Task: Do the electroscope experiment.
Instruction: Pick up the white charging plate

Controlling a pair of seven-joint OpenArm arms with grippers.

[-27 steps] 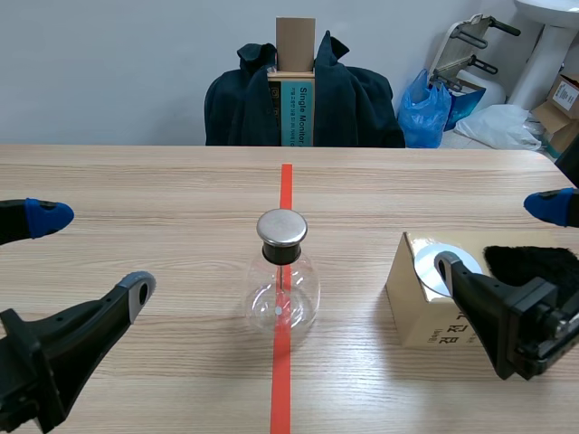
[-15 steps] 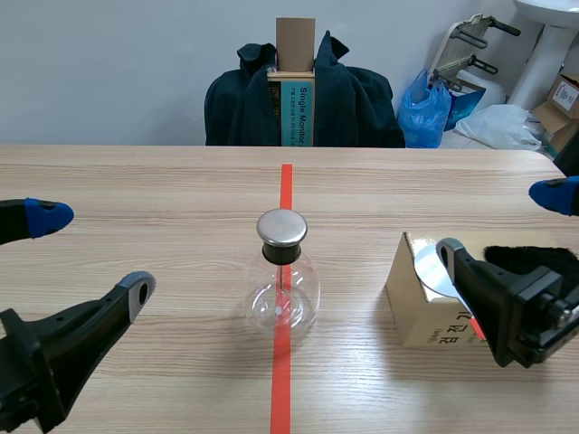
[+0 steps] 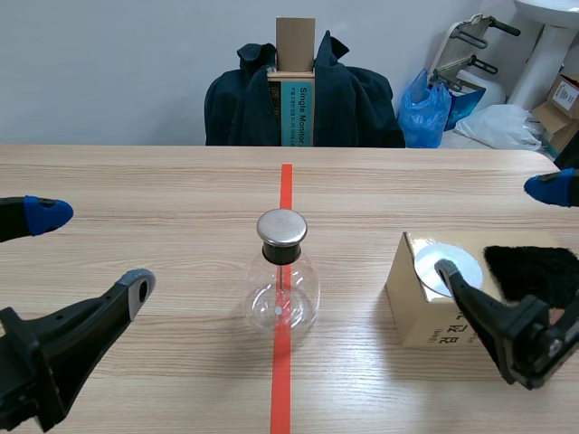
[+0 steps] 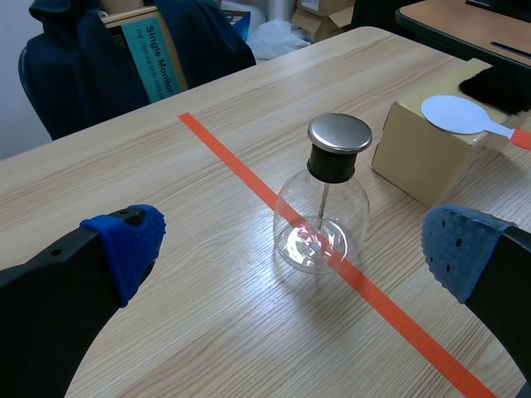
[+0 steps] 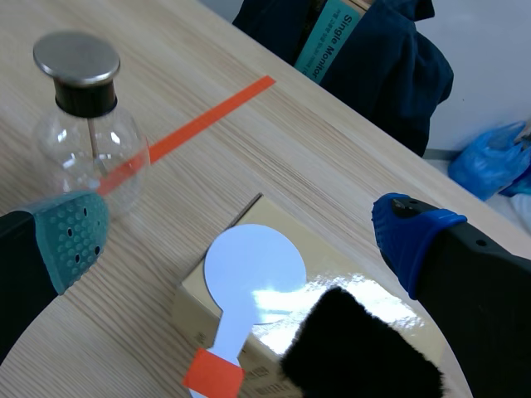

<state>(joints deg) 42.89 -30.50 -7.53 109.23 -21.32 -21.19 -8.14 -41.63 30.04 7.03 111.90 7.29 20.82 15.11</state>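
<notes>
Electroscope [image 3: 283,280] stays untouched; the right gripper [image 3: 496,229], wide open and empty (left gripper [image 3: 90,249] too), is moving above the white paddle [image 5: 253,274], probably to grasp it.

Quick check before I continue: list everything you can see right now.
flask: one, clear glass with metal cap, centre of the table.
box: one, tan, right of the flask.
paddle: one, white with red handle, on the box.
fur: one, black, on the box beside the paddle.
jacket: one, dark, beyond the table.
bag: one, blue, far right background.
left gripper: one, black, open, left of the flask.
right gripper: one, black, open, above the box.
</notes>
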